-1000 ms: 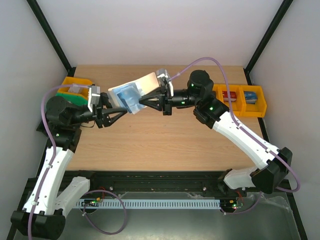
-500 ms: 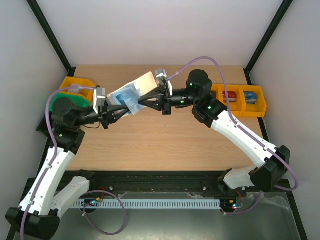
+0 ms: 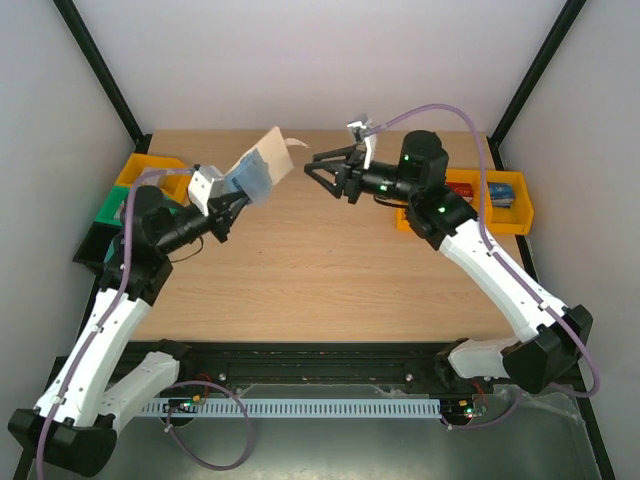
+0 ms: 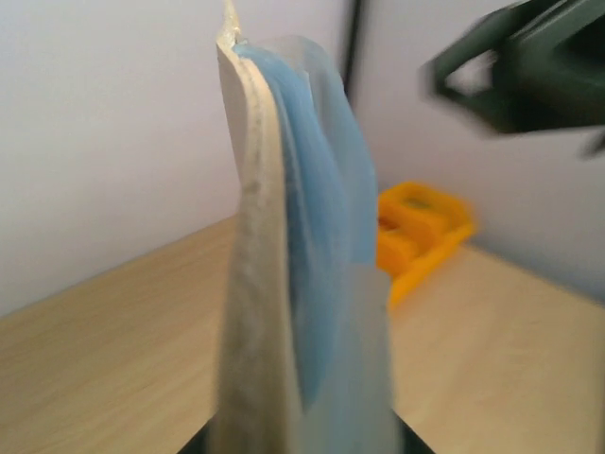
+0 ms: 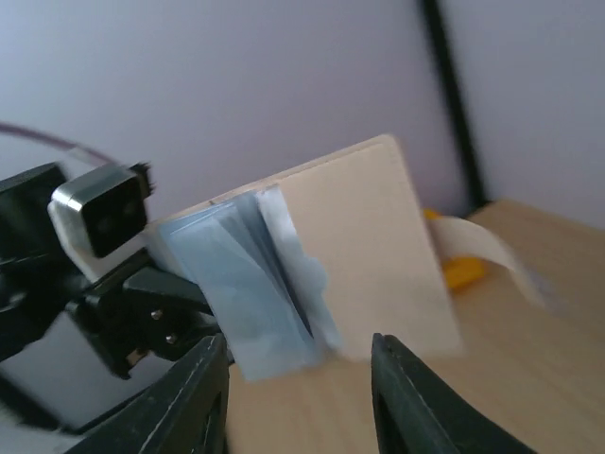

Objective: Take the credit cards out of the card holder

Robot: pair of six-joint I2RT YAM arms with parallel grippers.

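Top external view: from their bases at the near edge, your two arms reach out over the table (image 3: pixel 300 285) and face each other above its far half. The left gripper (image 3: pixel 230 198) is clenched on one end of the card holder (image 3: pixel 262 166) and holds it up off the wood, spread open like a book.

The holder's long axis runs from those fingers up and away toward the far right. Its blue pockets sit nearest the grip, with the pale cover beyond them. The snap tab (image 3: pixel 296 143) trails off the free end, toward the right gripper (image 3: pixel 322 168).

That gripper stands to the right of the holder and apart from it, fingers spread and empty, tips aimed back at it. For your coming move, then, the holder lies to the left of the right fingers, and the right arm is the free one to reach in.

The right wrist view shows the blue pockets straight ahead, above the gap between the spread fingers (image 5: pixel 203 397).

The count:
- One card holder.
- Two grippers: one grasping, one released.
- No credit cards that can be picked out, since only blue sleeves show.

Farther out:
- Two yellow bins (image 3: pixel 522 212) stand at the right edge, one with something red in it, one with something blue, both too small to name.
- One yellow bin (image 3: pixel 152 160) and one green bin (image 3: pixel 110 210) stand at the left edge.
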